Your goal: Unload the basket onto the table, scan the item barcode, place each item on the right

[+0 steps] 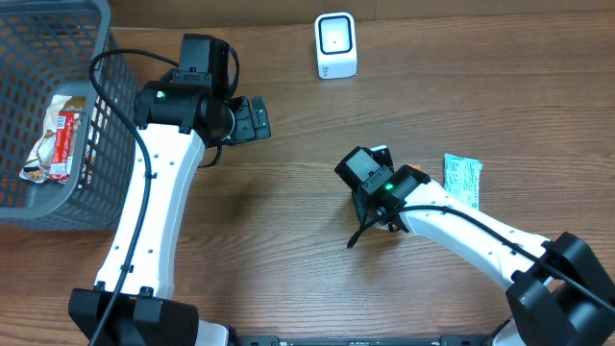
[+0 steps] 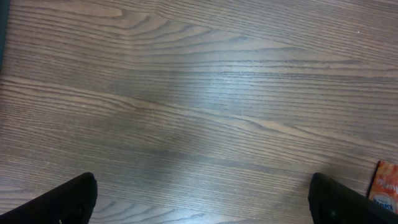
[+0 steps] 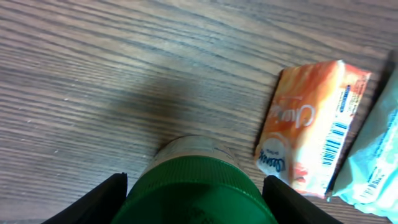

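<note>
A jar with a green ribbed lid [image 3: 193,196] and a pale body sits between the fingers of my right gripper [image 3: 196,186], which is shut on the lid's two sides. From overhead the right gripper [image 1: 370,178] covers the jar at mid-table. I cannot tell whether the jar rests on the wood. The white scanner [image 1: 335,45] stands at the table's far edge. My left gripper [image 1: 252,119] hangs open over bare wood, with nothing between its fingers [image 2: 71,199].
An orange packet [image 3: 311,124] with a barcode lies just right of the jar, and a teal packet [image 1: 462,180] lies beyond it. A grey basket [image 1: 96,106] at the far left holds a snack wrapper [image 1: 56,139].
</note>
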Robot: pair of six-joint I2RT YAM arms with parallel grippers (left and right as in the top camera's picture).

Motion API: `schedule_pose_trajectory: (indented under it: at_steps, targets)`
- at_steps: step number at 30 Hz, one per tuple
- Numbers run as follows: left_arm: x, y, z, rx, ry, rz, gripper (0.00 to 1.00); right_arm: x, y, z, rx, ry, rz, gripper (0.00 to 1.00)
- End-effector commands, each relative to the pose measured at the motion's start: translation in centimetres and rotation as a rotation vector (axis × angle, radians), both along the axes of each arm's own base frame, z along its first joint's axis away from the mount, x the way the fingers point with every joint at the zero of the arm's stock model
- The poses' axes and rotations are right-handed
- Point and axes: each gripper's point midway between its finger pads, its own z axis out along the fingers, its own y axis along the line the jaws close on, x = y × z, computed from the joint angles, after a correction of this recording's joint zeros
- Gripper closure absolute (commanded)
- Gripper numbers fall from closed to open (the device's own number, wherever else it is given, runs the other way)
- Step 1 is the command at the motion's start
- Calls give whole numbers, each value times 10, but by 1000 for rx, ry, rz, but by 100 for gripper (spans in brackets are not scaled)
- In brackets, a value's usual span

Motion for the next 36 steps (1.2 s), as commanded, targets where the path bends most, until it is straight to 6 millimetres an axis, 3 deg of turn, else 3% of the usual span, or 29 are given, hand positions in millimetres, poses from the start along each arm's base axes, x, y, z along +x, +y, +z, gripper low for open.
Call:
schedule_pose_trajectory:
  at_steps: [1, 9, 12, 26, 29, 31, 36]
  targets:
    - [2, 1, 6, 8, -18, 6, 0, 7, -4, 10, -11, -45, -16, 42]
    - [2, 1, 6, 8, -18, 6, 0, 6, -3, 10, -6, -41, -15, 41]
    - [2, 1, 6, 8, -18, 5, 0, 4, 1, 9, 18, -25, -9, 32]
    - [2, 1, 6, 8, -18, 6, 0, 5, 6, 9, 46, -26, -15, 15]
    - [2, 1, 6, 8, -18, 6, 0, 6, 15, 11, 89, -20, -6, 13]
    - [2, 1, 6, 8, -18, 5, 0, 9, 20, 17, 108, -29, -3, 12]
    - [2, 1, 6, 8, -18, 6, 0, 24, 33, 54, 159, -89, 2, 9]
